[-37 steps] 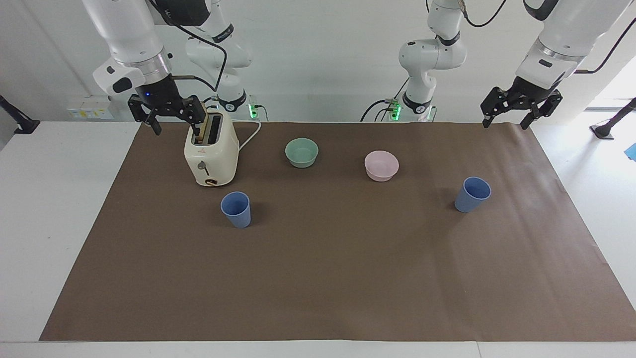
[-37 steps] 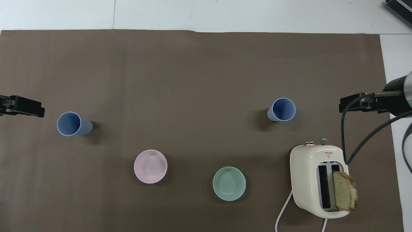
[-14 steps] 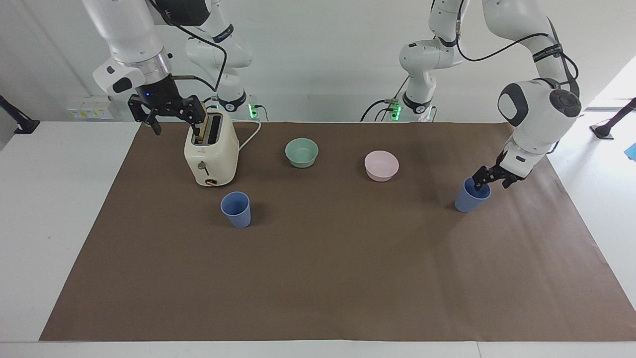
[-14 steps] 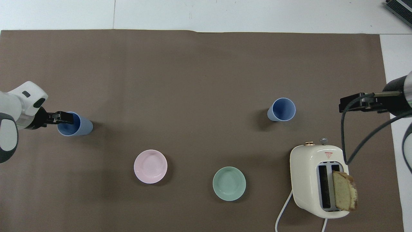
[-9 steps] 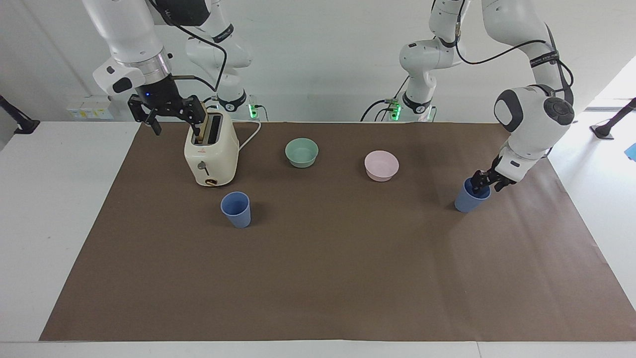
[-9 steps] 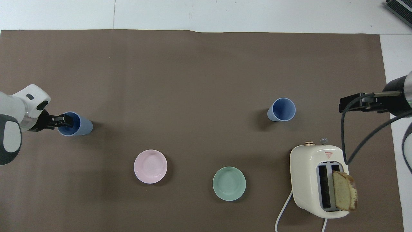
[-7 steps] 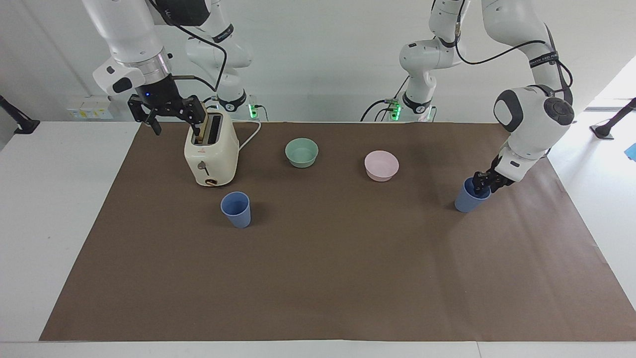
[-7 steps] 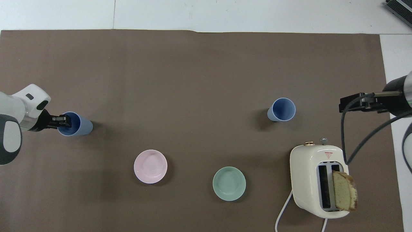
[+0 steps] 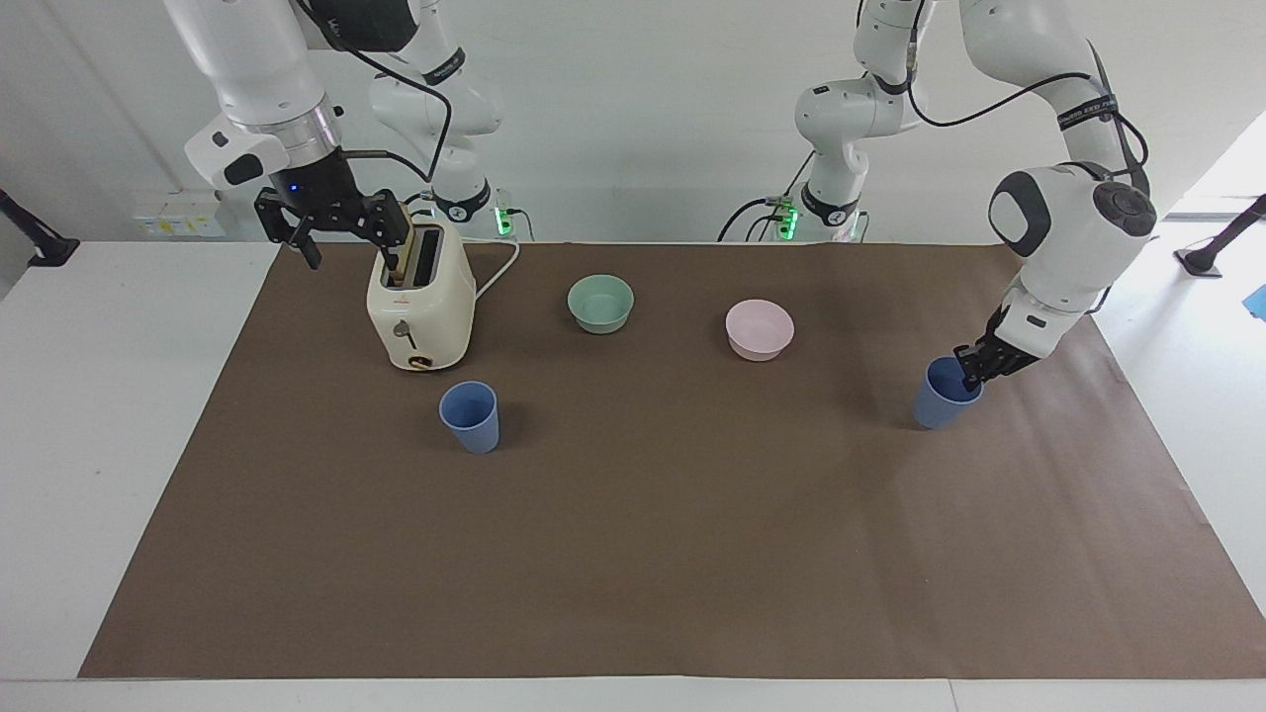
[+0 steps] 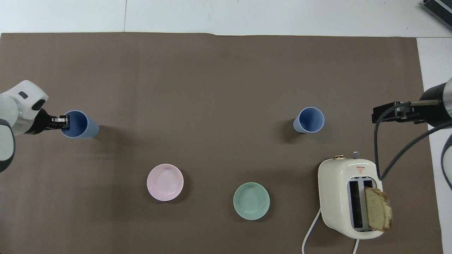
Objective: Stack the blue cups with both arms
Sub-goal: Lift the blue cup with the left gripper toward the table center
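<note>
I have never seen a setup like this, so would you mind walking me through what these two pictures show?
Two white robot arms work at a table covered in brown paper. One picture faces the robots; the other looks down from above them. The left gripper is shut on the rim of a blue cup at its end of the table. The right gripper waits open above the toaster, which holds a bread slice. A second blue cup stands on the table near the toaster, with a green bowl and a pink bowl nearer the robots.

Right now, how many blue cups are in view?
2. One blue cup stands beside the toaster, farther from the robots. The other blue cup is at the left arm's end, its rim pinched by the left gripper. None appears hidden.
</note>
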`<action>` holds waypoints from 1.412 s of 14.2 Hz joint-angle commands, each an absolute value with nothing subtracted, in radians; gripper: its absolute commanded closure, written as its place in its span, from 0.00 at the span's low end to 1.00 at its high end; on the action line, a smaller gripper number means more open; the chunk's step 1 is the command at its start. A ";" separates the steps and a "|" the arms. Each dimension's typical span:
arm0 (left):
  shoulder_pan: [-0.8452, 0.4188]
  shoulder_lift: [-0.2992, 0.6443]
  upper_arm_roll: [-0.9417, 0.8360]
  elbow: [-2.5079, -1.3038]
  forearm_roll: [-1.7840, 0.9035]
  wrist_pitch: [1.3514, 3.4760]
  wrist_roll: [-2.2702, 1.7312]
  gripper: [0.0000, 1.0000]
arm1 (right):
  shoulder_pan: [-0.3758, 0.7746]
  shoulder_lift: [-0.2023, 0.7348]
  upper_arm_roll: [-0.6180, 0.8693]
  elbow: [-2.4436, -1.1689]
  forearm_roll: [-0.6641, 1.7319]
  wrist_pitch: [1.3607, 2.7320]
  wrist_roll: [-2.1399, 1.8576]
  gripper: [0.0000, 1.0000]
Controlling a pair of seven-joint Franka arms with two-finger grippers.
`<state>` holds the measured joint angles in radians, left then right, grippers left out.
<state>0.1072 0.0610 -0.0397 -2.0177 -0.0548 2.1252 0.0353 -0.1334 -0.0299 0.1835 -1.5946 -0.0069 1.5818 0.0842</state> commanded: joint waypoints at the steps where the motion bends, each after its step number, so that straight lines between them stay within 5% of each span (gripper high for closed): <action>1: 0.069 0.043 -0.057 -1.893 -0.069 1.978 -0.067 1.00 | -0.146 -0.028 0.190 -1.589 -0.002 1.582 0.071 0.00; 4: -0.041 0.043 -0.058 -1.812 -0.069 1.898 -0.265 1.00 | -0.146 -0.028 0.190 -1.589 -0.002 1.582 0.071 0.00; 12: -0.356 0.060 -0.061 -1.822 -0.067 1.992 -0.641 1.00 | -0.146 -0.028 0.190 -1.589 -0.002 1.580 0.071 0.00; 20: -0.532 0.250 -0.061 -1.822 0.007 2.249 -0.775 1.00 | -0.146 -0.028 0.190 -1.589 -0.002 1.582 0.071 0.00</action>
<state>-0.5001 0.2330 -0.0790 -1.8283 -0.0377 2.2230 -0.7543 -0.1335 -0.0299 0.1835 -1.5946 -0.0069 1.5818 0.0842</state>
